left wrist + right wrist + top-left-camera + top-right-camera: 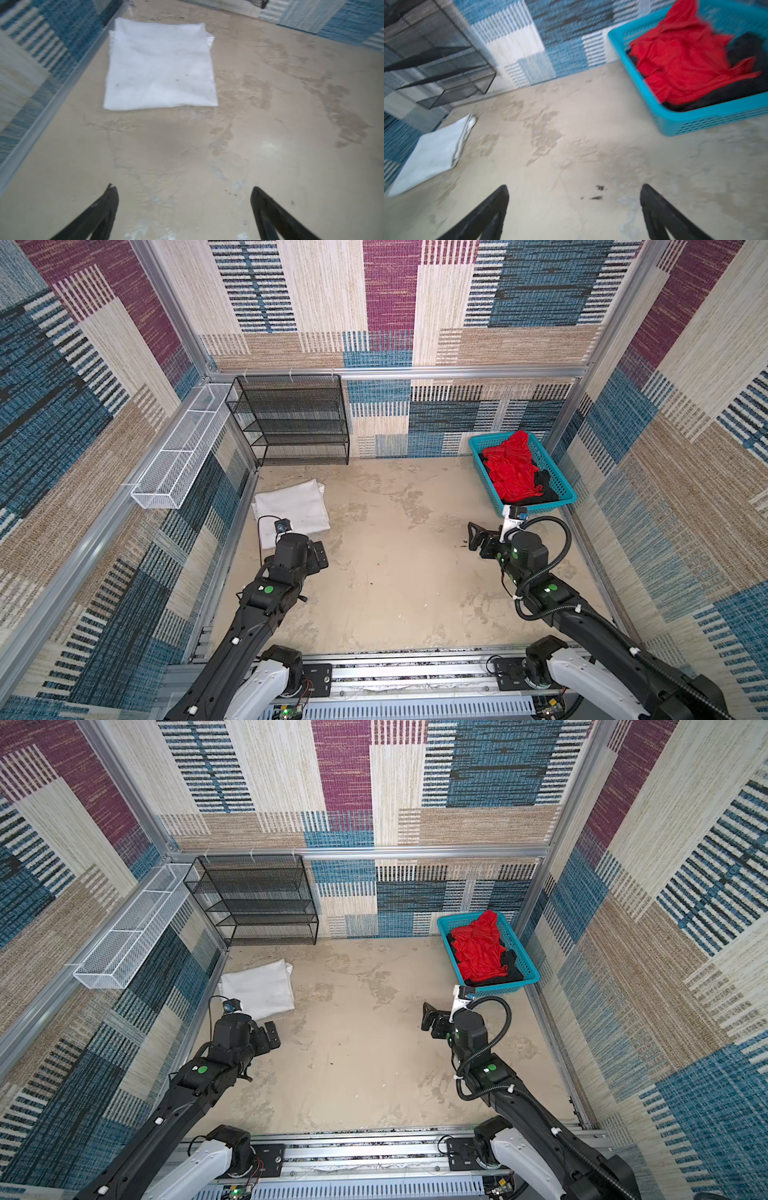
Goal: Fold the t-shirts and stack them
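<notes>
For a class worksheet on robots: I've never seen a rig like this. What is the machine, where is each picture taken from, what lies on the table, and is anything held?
These are two robot arms, each ending in a two-fingered claw. Two pictures look down from overhead and are almost identical; the other two come from a camera on each wrist. On the table lies a folded white shirt. A basket holds a crumpled red shirt over a black shirt. A wire rack stands at the back. The left claw and right claw are open and hold nothing.
</notes>
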`<state>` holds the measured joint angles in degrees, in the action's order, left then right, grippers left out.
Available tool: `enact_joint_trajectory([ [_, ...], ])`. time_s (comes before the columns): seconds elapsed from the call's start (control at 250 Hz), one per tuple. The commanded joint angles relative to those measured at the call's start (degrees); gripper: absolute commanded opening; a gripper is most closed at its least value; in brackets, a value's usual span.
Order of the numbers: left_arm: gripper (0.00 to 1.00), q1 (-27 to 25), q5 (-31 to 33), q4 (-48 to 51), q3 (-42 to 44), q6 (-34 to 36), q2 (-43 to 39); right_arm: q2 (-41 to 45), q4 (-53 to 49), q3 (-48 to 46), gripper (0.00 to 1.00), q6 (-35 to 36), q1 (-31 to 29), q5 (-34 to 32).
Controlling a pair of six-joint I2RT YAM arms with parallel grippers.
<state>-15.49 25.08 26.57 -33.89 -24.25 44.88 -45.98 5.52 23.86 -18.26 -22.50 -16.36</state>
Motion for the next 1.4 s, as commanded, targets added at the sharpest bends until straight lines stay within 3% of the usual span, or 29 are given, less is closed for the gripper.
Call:
enact_joint_trajectory([
  [0.0, 1.00, 0.06, 11.10, -3.95, 4.22, 4.19, -1.70, 3.87, 5.02, -3.46, 0.99, 6.60, 0.70, -13.03],
  [0.176, 1.00, 0.02, 13.09, -19.05, 13.61, 9.97, -3.03, 4.30, 10.95, -10.90, 0.99, 11.33, 3.00, -15.66],
  [0.304, 1.00, 0.10, 11.80, -34.73, 20.17, 15.99, -0.73, -0.47, 19.76, -15.70, 0.99, 12.43, 5.80, -11.54],
  [0.376, 1.00, 0.10, 11.63, -37.85, 19.97, 19.10, 1.52, -4.22, 24.39, -17.23, 0.99, 12.54, 7.46, -9.25],
  [0.408, 1.00, 0.19, 12.15, -42.28, 20.79, 20.88, 3.29, -5.38, 23.01, -16.17, 0.99, 12.77, 7.94, -7.86],
  [0.532, 1.00, 0.37, 11.17, -53.49, 19.82, 24.74, 12.75, -10.14, 33.32, -16.96, 0.99, 17.05, 9.52, -4.64],
  [0.732, 1.00, 0.71, 8.40, -67.76, 12.40, 31.05, 32.15, -19.78, 44.68, -15.04, 0.99, 20.89, 12.47, 0.92],
  [0.832, 1.00, 1.47, 3.19, -77.05, 12.97, 33.33, 37.48, -23.54, 49.23, -14.28, 0.99, 22.69, 13.24, 3.06],
  [0.9, 1.00, 2.71, 3.93, -86.62, 14.40, 34.13, 42.11, -24.47, 52.28, -14.82, 0.99, 23.26, 13.89, 3.91],
  [1.004, 1.00, 4.44, -0.32, -83.15, 16.34, 30.96, 38.56, -24.13, 57.81, -17.09, 0.99, 23.04, 14.67, 6.07],
  [1.168, 0.99, 10.59, -7.98, -94.10, 18.78, 27.08, 44.76, -19.13, 59.70, -21.03, 0.99, 20.06, 14.68, 9.27],
  [1.272, 0.99, 10.77, -11.72, -77.41, 13.14, 26.99, 41.26, -18.97, 62.57, -22.44, 0.99, 19.47, 14.85, 6.80],
  [1.395, 0.99, 11.42, -12.76, -81.57, 13.88, 27.26, 42.75, -27.03, 67.01, -18.98, 0.99, 21.09, 15.22, 7.69],
])
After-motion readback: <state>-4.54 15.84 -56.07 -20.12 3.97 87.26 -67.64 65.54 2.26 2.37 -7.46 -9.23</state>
